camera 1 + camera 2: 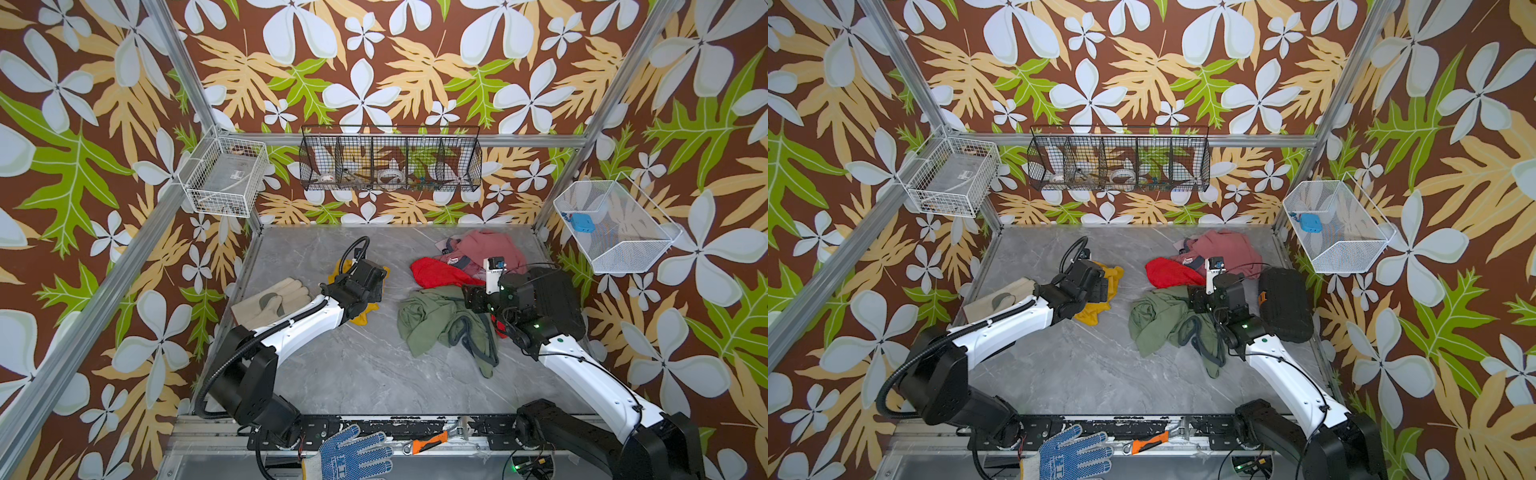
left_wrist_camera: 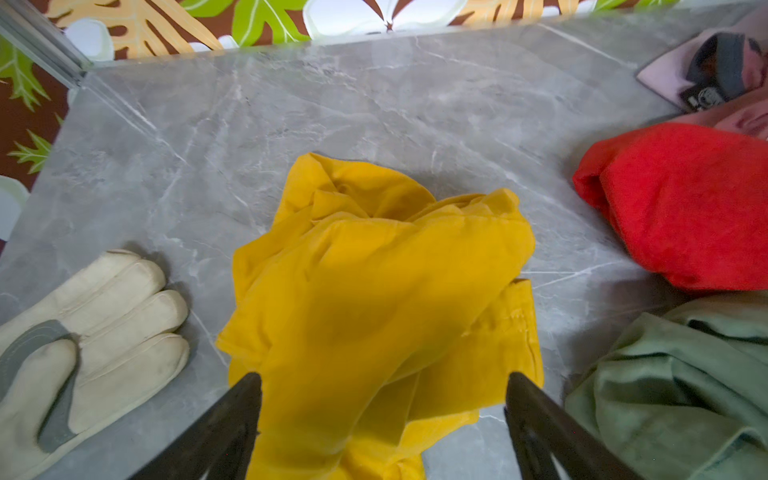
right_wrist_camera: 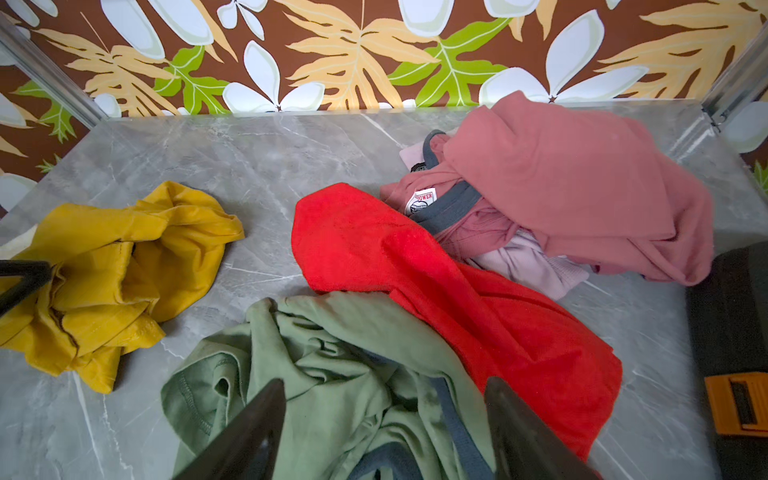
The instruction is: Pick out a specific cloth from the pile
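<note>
The cloth (image 2: 374,282), plain mustard yellow and crumpled, lies on the grey table by itself, with bare table between it and the pile. My left gripper (image 2: 383,376) hovers over it, open, its jaws standing either side of the fabric without pinching it. In both top views the gripper body (image 1: 370,282) covers most of the cloth (image 1: 363,318). The pile on the right holds a red cloth (image 3: 415,266), an olive-green garment (image 3: 332,353) and a pink garment (image 3: 582,187). My right gripper (image 3: 385,381) is open above the olive-green garment.
A beige work glove (image 1: 270,303) lies left of the cloth. A black case with an orange latch (image 1: 1285,303) sits at the table's right edge. A blue dotted glove (image 1: 353,455) and an orange cutter (image 1: 430,442) lie at the front rail. Wire baskets (image 1: 390,160) hang on the walls.
</note>
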Robot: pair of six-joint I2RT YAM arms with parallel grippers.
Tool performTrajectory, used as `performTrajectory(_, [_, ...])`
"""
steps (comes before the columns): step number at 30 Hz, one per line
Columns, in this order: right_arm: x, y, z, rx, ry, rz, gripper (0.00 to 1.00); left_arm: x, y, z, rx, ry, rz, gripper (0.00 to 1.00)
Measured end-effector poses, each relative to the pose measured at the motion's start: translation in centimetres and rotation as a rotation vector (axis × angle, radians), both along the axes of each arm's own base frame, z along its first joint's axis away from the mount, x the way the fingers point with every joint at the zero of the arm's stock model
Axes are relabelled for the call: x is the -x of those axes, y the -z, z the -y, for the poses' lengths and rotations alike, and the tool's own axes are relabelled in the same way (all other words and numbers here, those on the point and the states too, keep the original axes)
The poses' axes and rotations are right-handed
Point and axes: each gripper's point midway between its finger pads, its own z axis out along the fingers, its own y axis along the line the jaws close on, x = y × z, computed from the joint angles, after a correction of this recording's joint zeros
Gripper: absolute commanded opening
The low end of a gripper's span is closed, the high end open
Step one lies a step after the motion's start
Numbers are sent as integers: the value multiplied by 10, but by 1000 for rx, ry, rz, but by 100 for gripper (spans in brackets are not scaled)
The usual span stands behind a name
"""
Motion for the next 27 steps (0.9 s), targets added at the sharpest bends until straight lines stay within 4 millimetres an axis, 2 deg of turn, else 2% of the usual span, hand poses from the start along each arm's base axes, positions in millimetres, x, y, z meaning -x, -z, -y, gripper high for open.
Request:
performTrajectory(2, [1,0,0,6,-6,-2,76,-6,13,-2,-3,-4,-31,78])
performTrajectory(6, [3,1,0,12,-9,-8,76,-14,39,-5,-28,3,-96,53])
performTrajectory(10, [3,2,1,18,-7,-9,76,-17,67,7,-36,41,-173,36])
performTrajectory(13, [3,3,3,25,-3,-13,76,-16,86,6,-56,53,-218,34])
performTrajectory(16, [3,3,4,32,4,-12,76,-23,93,-1,-34,38,-241,33])
performTrajectory(21, [6,5,9,52,19,-10,76,-48,95,-18,11,-4,-249,33])
performTrajectory(27, [9,8,15,68,40,-18,77,-78,93,-21,6,1,-238,33])
